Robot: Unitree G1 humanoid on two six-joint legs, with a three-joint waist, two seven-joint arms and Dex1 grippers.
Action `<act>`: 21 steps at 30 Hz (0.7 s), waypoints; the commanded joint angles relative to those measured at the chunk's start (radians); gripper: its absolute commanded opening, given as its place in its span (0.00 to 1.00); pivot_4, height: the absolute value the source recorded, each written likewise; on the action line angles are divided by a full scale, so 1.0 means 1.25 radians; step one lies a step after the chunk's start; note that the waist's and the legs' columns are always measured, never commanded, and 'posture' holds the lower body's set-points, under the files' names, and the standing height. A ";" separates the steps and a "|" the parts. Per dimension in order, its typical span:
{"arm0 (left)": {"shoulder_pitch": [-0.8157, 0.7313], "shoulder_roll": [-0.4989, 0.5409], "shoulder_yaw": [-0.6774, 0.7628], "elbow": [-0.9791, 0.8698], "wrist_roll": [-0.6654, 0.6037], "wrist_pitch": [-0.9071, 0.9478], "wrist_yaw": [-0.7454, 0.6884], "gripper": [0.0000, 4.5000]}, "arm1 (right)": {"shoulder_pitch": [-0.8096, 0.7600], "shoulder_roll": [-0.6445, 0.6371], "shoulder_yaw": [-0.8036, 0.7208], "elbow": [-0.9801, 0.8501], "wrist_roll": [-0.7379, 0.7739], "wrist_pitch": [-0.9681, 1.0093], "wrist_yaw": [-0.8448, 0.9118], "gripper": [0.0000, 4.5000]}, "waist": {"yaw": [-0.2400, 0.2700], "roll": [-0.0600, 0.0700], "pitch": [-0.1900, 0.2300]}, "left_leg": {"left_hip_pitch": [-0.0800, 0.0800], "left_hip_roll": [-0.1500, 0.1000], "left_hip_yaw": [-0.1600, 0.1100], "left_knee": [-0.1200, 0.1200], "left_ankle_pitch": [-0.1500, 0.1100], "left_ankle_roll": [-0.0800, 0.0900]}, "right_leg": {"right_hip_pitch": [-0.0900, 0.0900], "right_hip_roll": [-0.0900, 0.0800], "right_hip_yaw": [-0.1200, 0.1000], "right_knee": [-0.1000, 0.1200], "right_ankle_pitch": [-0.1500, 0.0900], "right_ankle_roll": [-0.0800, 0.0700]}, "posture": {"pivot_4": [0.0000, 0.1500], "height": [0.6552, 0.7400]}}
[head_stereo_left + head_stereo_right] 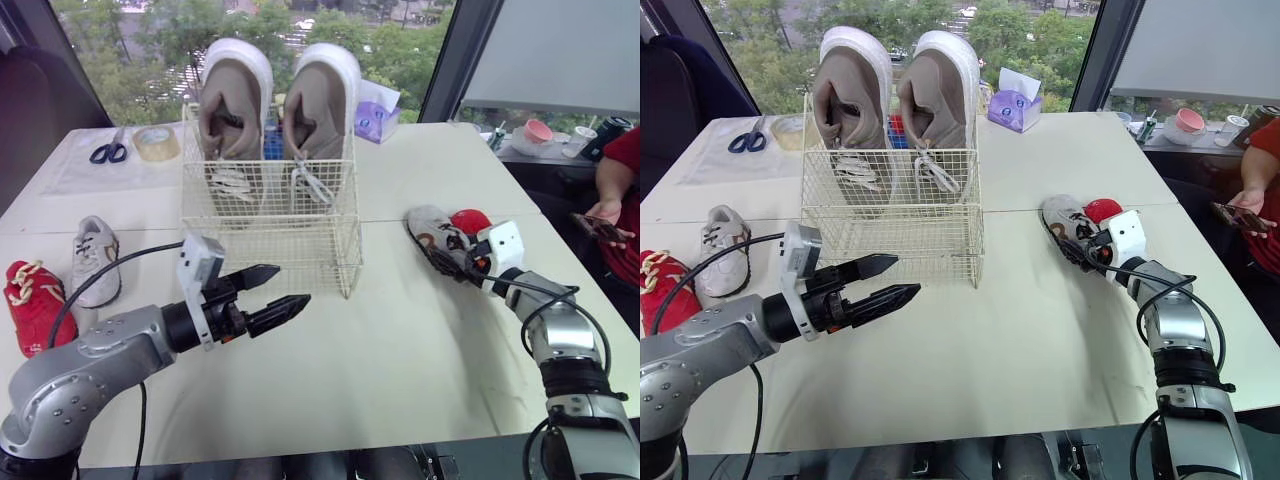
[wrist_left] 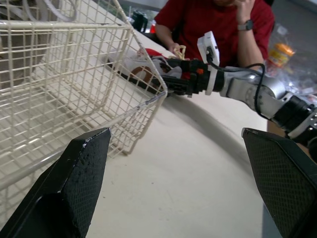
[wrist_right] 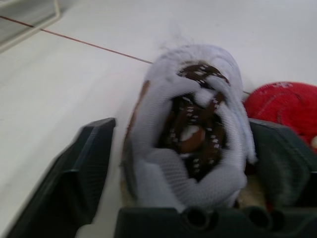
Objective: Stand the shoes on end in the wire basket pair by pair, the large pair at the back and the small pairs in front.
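The wire basket [image 1: 270,240] stands mid-table toward the far side. The large beige sneakers [image 1: 233,100] are already on end along its back wall, and the front half is bare. The step in hand looks like picking up the first small shoe. The right gripper [image 1: 460,255] is at the grey small sneaker [image 1: 435,232], which lies on its sole at the right of the table, with a red small shoe [image 1: 470,220] just beside it on the far right. In the right wrist view its fingers [image 3: 84,168] are spread to either side of the sneaker. One has a sliver of table between it and the upper. The other sits between the sneaker and the red shoe, and whether it touches either is hard to tell. To do this well, the pinch should close on the sneaker's sides alone and keep the red shoe out of it. The soft mesh upper will probably give, so the squeeze should be firm. After that comes a lift clear of the table, a swing left over the rim, and a tilt onto end in the front of the basket, leaving room beside it for its mate. The left gripper [image 1: 290,285] hovers just in front of the basket's near-left corner, spread and empty, well placed to steady the wire wall. A white small sneaker [image 1: 95,260], likely that mate, and a second red shoe [image 1: 35,300] lie at the near left, well apart from the basket.
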 commanded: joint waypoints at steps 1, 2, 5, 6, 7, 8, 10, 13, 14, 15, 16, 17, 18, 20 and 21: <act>-0.009 -0.004 0.000 -0.008 0.007 -0.018 -0.003 1.00 | 0.011 0.011 0.014 0.040 -0.023 0.005 -0.009 0.65 | -0.001 0.000 -0.001 | 0.000 0.000 0.000 0.000 0.000 0.000 | 0.000 0.000 0.000 0.000 0.000 0.000 | 1.00 1.00; -0.013 -0.003 0.000 -0.004 0.007 -0.018 -0.005 1.00 | 0.012 0.012 0.014 0.040 -0.025 0.005 -0.010 0.65 | -0.001 -0.001 -0.002 | 0.000 0.000 0.000 0.000 0.000 0.000 | 0.000 0.000 0.000 0.000 0.000 0.000 | 1.00 1.00; -0.034 -0.004 0.021 0.016 -0.035 -0.017 -0.001 1.00 | 0.017 0.012 0.007 0.015 -0.026 0.006 -0.023 0.65 | -0.001 -0.001 -0.003 | 0.000 0.000 0.000 0.000 0.000 0.000 | 0.001 0.000 0.000 0.000 0.000 0.000 | 1.00 1.00; -0.043 -0.003 0.039 0.027 -0.070 -0.017 0.000 1.00 | 0.019 0.010 0.000 -0.009 -0.022 0.007 -0.030 0.65 | -0.001 -0.001 -0.003 | 0.000 0.000 -0.001 0.000 0.000 0.000 | 0.001 0.000 0.000 0.000 0.000 0.000 | 1.00 1.00; -0.050 -0.001 0.055 0.037 -0.099 -0.018 0.000 1.00 | 0.020 0.008 -0.006 -0.032 -0.020 0.008 -0.037 0.65 | -0.001 0.000 -0.003 | 0.000 0.000 -0.001 0.000 0.000 0.000 | 0.001 0.000 0.000 0.000 0.000 0.000 | 1.00 1.00; -0.056 0.003 0.075 0.051 -0.135 -0.019 0.002 1.00 | 0.017 0.004 -0.016 -0.064 -0.015 0.010 -0.046 0.65 | -0.001 0.000 -0.003 | 0.000 0.000 -0.001 0.000 0.000 0.000 | 0.001 0.000 0.000 0.000 0.000 0.000 | 1.00 1.00; -0.070 0.020 0.118 0.083 -0.202 -0.017 -0.001 1.00 | -0.001 -0.007 -0.044 -0.146 0.002 0.025 -0.071 0.65 | -0.002 0.002 -0.001 | 0.000 0.000 -0.001 0.000 0.000 0.000 | 0.000 0.000 0.000 0.000 0.000 0.000 | 1.00 1.00; -0.090 0.044 0.158 0.124 -0.270 -0.014 -0.001 1.00 | -0.042 -0.021 -0.081 -0.253 0.033 0.069 -0.098 0.65 | -0.005 0.007 0.002 | -0.001 0.000 -0.001 0.000 0.000 0.000 | -0.001 0.000 0.000 0.000 0.000 0.000 | 1.00 1.00; -0.100 0.051 0.166 0.139 -0.283 -0.014 -0.001 1.00 | -0.065 -0.028 -0.097 -0.292 0.051 0.094 -0.105 0.65 | -0.008 0.009 0.002 | -0.001 0.000 -0.001 0.000 0.000 0.000 | -0.002 0.000 0.000 0.000 0.000 0.000 | 1.00 1.00; -0.110 0.056 0.171 0.153 -0.292 -0.014 -0.001 1.00 | -0.084 -0.034 -0.109 -0.327 0.066 0.116 -0.111 0.65 | -0.011 0.009 0.003 | -0.001 0.000 -0.001 0.000 0.000 0.000 | -0.002 0.000 0.000 0.000 0.000 0.000 | 1.00 1.00; -0.123 0.059 0.171 0.166 -0.297 -0.015 -0.002 1.00 | -0.104 -0.042 -0.121 -0.360 0.084 0.137 -0.112 0.65 | -0.013 0.009 0.003 | -0.001 0.000 -0.001 0.000 0.000 0.000 | -0.002 0.000 0.000 0.000 0.000 0.000 | 1.00 1.00; -0.134 0.060 0.171 0.175 -0.302 -0.015 -0.002 1.00 | -0.119 -0.048 -0.130 -0.384 0.098 0.156 -0.113 0.65 | -0.014 0.009 0.003 | -0.001 0.000 -0.001 -0.001 0.000 0.000 | -0.002 0.000 0.000 0.000 0.000 0.000 | 1.00 1.00; -0.144 0.059 0.167 0.185 -0.304 -0.015 -0.001 1.00 | -0.131 -0.052 -0.139 -0.403 0.118 0.184 -0.112 0.65 | -0.014 0.009 0.003 | -0.001 0.000 -0.001 -0.001 0.000 0.000 | -0.002 0.000 0.000 0.000 0.000 0.000 | 1.00 1.00; -0.155 0.059 0.154 0.195 -0.293 -0.010 -0.008 1.00 | -0.137 -0.063 -0.147 -0.445 0.151 0.233 -0.104 0.65 | -0.015 0.008 0.002 | -0.001 0.000 -0.001 -0.001 0.000 0.000 | -0.002 0.000 0.000 0.000 0.000 0.000 | 1.00 1.00; -0.158 0.059 0.146 0.198 -0.284 -0.007 -0.013 1.00 | -0.137 -0.063 -0.152 -0.467 0.177 0.265 -0.102 0.65 | -0.014 0.008 0.002 | -0.001 0.000 -0.001 -0.002 0.000 0.000 | -0.002 0.000 0.000 -0.001 0.000 0.001 | 1.00 1.00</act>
